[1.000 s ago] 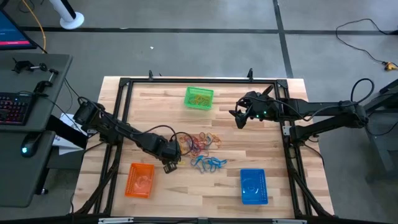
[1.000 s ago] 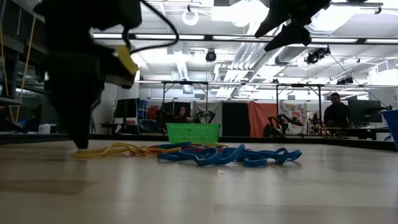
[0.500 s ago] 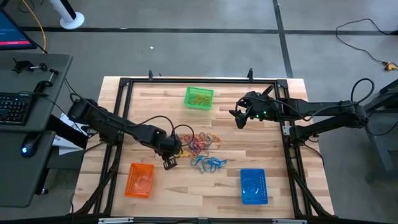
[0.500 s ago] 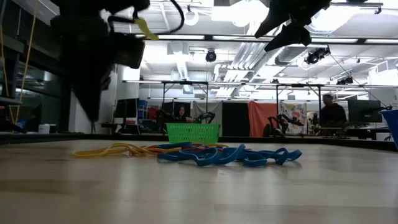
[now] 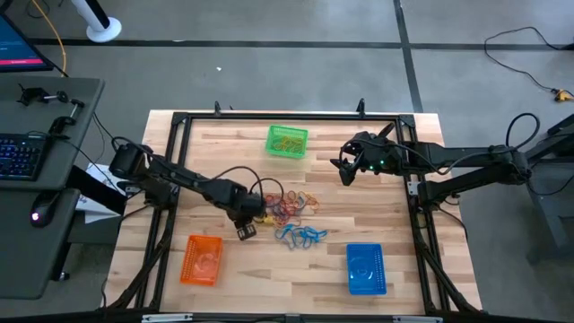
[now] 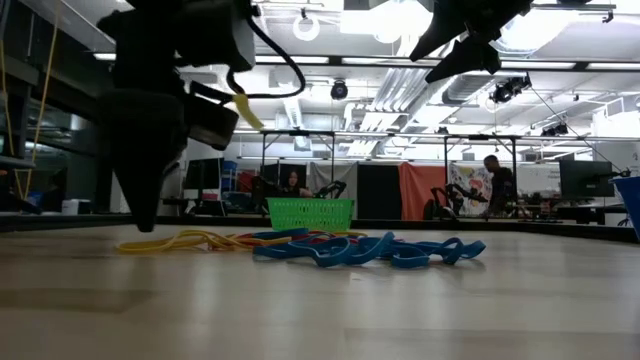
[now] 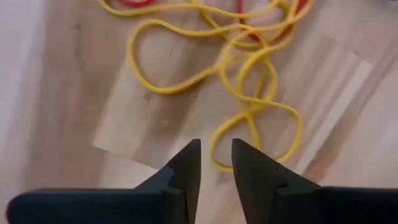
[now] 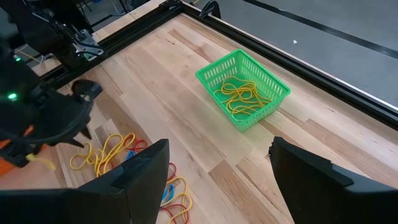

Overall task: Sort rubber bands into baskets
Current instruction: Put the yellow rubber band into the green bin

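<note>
The left gripper (image 7: pixel 216 163) hovers just over tangled yellow rubber bands (image 7: pixel 249 93) mid-table, jaws a narrow gap apart, holding nothing. A pinch here could drag several knotted loops, red ones included, toward the green basket (image 5: pixel 287 142) near the table's far edge. Half a second earlier it hung higher. The right gripper (image 8: pixel 217 168) waits wide open.

Keyboard (image 5: pixel 20 154) on side desk (image 5: pixel 54 99)

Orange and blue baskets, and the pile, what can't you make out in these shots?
- Orange basket, high view: contents too small to tell.
- Blue basket, high view: same; low view cuts it at the edge.
- Rubber bands: tangled, uncountable.
- Left gripper, left wrist view: nothing visibly held.
</note>
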